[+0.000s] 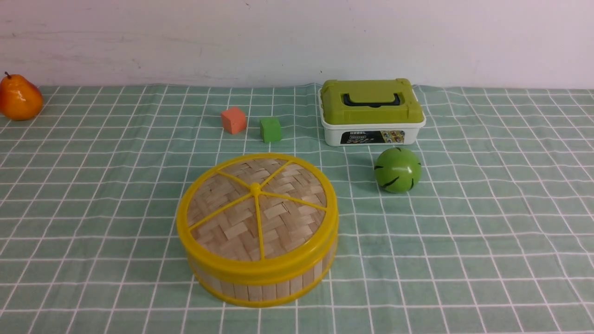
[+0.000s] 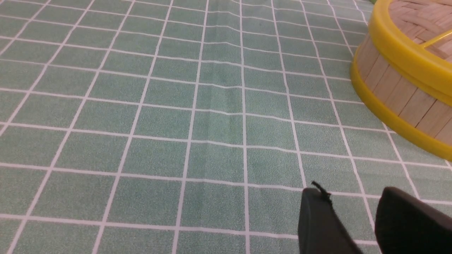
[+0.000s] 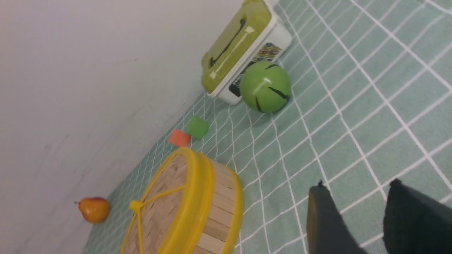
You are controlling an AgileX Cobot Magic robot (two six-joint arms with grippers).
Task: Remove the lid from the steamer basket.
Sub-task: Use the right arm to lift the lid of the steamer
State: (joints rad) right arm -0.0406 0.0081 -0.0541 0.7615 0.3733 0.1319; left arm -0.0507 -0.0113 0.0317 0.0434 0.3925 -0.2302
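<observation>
Your left claw (image 2: 344, 192), its dark fingers parted and nothing between them, hovers over the green, white-lined cloth (image 1: 464, 241) covering the table, near the steamer basket. Your right claw (image 3: 356, 187) likewise stands open and empty above the cloth, well apart from the basket; neither claw shows in the front view. Beyond them, left of centre in the front view, the steamer basket (image 1: 255, 292) sits upright on the cloth, its pale bamboo slats banded in yellow at the base. The lid (image 1: 297, 218), a disc of woven bamboo with a thick yellow rim and yellow spokes meeting at a small knob (image 1: 255, 188), rests flat on top of the basket, covering it. Farther from you and to the right is a round green ball (image 1: 397, 170) with dark streaks, just in front of a white box (image 1: 333, 134) with a green top (image 1: 371, 93) and a dark-edged handle. Behind the basket, you have a green block (image 1: 270, 130) and, slightly deeper, an orange-red block (image 1: 234, 120). At the far left of the table stands an orange pear (image 1: 21, 97) with a dark stem, and a pale wall (image 1: 278, 41) closes off the scene behind everything.
</observation>
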